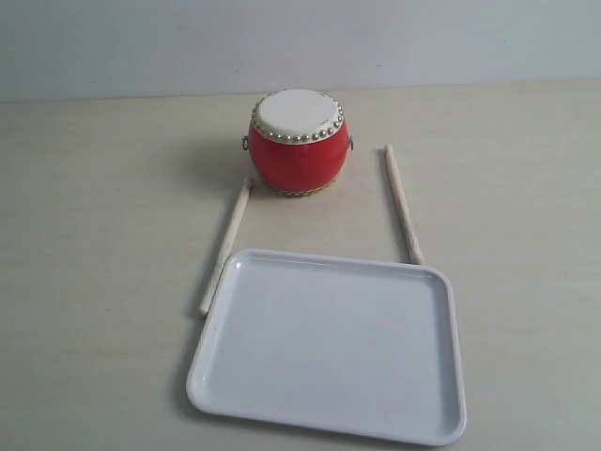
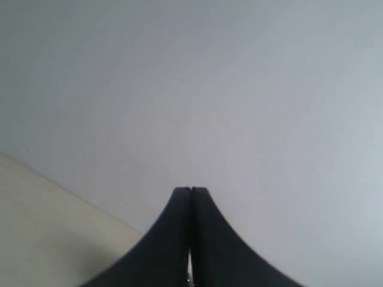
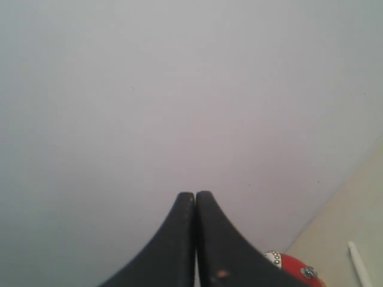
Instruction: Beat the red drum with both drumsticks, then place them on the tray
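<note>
Closed, empty: left pincer point(image 2: 190, 190), right pincer point(image 3: 195, 194). Flat on bench point(image 1: 94, 282), mid-frame, slim drumsticks point(image 1: 226, 246) may roll from grasp, knock red drum point(image 1: 299, 155).

Drum point(image 1: 299, 155) behind tray point(image 1: 329, 348), between two drumsticks point(image 1: 225, 246).

The left hand point(image 2: 190, 189) shows as two matte black fingers point(image 2: 170, 242), smooth and plain, each flaring outward in a curve from a blunt rounded tip. The right hand point(image 3: 195, 194) has the same black, curved fingers point(image 3: 170, 242); one carries a small pale speck point(image 3: 222, 274) near its base, perhaps a scuff.
</note>
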Robot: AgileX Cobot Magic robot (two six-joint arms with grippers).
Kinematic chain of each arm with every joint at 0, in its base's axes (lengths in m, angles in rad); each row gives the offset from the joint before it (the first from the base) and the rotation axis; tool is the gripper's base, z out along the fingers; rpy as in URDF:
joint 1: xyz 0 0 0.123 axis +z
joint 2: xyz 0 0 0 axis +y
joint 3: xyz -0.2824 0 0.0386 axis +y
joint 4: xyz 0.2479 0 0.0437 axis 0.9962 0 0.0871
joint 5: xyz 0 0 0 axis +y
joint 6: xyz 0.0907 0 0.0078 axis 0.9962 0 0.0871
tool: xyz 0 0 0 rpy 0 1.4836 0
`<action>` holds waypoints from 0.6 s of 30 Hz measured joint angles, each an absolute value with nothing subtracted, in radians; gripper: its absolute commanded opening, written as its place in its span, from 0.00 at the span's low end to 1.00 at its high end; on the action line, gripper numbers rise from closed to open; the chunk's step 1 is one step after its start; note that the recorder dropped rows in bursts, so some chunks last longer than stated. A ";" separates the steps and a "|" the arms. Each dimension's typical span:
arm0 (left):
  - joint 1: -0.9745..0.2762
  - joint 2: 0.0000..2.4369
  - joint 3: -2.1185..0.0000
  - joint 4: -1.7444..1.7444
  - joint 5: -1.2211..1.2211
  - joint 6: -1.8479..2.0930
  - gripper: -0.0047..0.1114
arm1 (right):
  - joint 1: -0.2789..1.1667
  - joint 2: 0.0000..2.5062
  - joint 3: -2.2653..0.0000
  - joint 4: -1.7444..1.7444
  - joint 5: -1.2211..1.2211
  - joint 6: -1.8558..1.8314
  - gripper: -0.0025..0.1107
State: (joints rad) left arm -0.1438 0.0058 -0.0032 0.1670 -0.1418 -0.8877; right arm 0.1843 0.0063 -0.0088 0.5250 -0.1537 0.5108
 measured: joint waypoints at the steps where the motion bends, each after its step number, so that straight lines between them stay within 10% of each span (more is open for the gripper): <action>1: -0.144 0.006 -0.003 0.167 -0.150 -0.899 0.04 | 0.184 0.006 -0.009 0.525 -0.152 0.511 0.02; 18: -0.144 0.485 -0.432 0.569 0.022 -0.916 0.04 | 0.184 0.006 -0.009 0.525 -0.101 0.511 0.02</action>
State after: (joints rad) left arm -0.1438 0.4849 -0.4317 0.5694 0.0220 -0.9161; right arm 0.1843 0.0063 -0.0088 0.5250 -0.1007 0.5108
